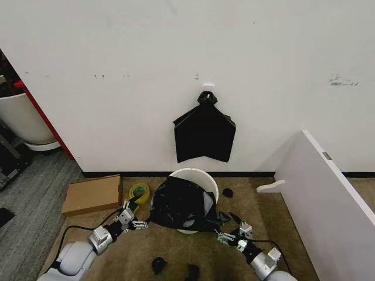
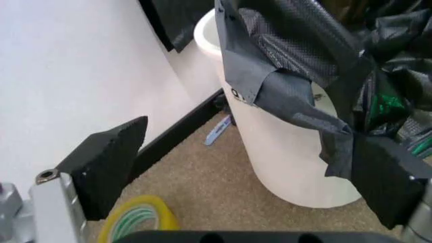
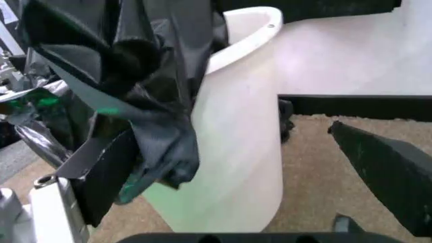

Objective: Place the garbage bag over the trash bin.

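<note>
My left gripper [image 1: 136,223] and right gripper [image 1: 227,233] are raised above the carpet, either side of the trash bin [image 1: 202,176]. Both have jaws spread wide. The garbage bag [image 1: 181,205] is draped over the near side of the bin's rim; its edge touches a finger of each gripper, and neither clamps it. A roll of tape [image 1: 139,191] lies beside the bin, a cardboard box [image 1: 92,194] further left.
</note>
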Robot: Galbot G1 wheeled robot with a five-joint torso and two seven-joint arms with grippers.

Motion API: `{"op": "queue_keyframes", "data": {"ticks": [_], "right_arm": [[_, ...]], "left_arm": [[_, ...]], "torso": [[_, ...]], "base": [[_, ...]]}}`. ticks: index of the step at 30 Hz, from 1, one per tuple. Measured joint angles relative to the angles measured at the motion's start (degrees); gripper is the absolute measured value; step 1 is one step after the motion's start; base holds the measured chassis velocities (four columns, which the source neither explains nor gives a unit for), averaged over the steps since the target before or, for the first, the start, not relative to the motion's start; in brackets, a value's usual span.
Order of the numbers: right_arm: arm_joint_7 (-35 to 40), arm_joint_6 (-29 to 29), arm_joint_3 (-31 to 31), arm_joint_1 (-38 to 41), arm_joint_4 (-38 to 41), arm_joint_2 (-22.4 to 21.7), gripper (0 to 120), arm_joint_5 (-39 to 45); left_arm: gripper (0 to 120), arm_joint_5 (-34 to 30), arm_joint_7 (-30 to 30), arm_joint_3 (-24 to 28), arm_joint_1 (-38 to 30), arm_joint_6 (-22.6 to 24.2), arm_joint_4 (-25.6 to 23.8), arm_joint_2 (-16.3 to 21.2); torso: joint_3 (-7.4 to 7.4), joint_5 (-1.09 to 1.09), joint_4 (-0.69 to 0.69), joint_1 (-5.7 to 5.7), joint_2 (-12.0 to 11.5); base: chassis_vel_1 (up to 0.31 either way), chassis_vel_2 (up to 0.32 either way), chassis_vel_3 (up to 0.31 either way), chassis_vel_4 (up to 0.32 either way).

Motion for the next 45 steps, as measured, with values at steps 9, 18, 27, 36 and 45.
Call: {"op": "queue_keyframes", "data": {"ticks": [9, 18, 27, 36, 45], "right_arm": [[-16.04, -0.16, 4.89, -0.55, -2.89, -1.19, 100, -2.09], [-16.4, 0.67, 5.98, -0.39, -3.78, -0.34, 100, -3.74], [-16.05, 1.23, 5.47, -0.48, -3.1, 0.32, 100, -5.5], [-13.94, 1.29, 5.47, -0.1, -3.04, 0.73, 100, -6.15], [-18.29, 2.84, 9.08, -1.03, -0.77, -0.7, 100, -5.23]], "left_arm": [[100, -1.77, 6.22, -1.79, 0.0, -1.14, -1.23, 0.52], [100, -3.53, 18.68, -5.63, -1.0, -4.64, -0.09, 0.62], [100, -6.54, 28.94, -9.55, -1.78, -5.49, 2.07, 1.18], [100, -14.09, 41.11, -10.52, -4.17, -6.08, 6.16, 0.57], [100, -15.02, 37.56, -11.62, -4.17, -8.86, 8.35, 0.8]], "torso": [[0.0, 0.0, -0.01, 0.0, 0.0], [0.0, 0.0, 0.0, 0.0, 0.0], [0.0, 0.0, 0.0, 0.0, 0.0], [0.0, -0.01, -0.01, 0.0, 0.0], [0.0, -0.01, 0.0, 0.0, 0.0]], "base": [[0.0, 0.0, 0.0, 0.0], [0.0, 0.0, 0.0, 0.0], [0.0, 0.0, 0.0, 0.0], [0.0, 0.0, 0.0, 0.0], [0.0, 0.0, 0.0, 0.0]]}}
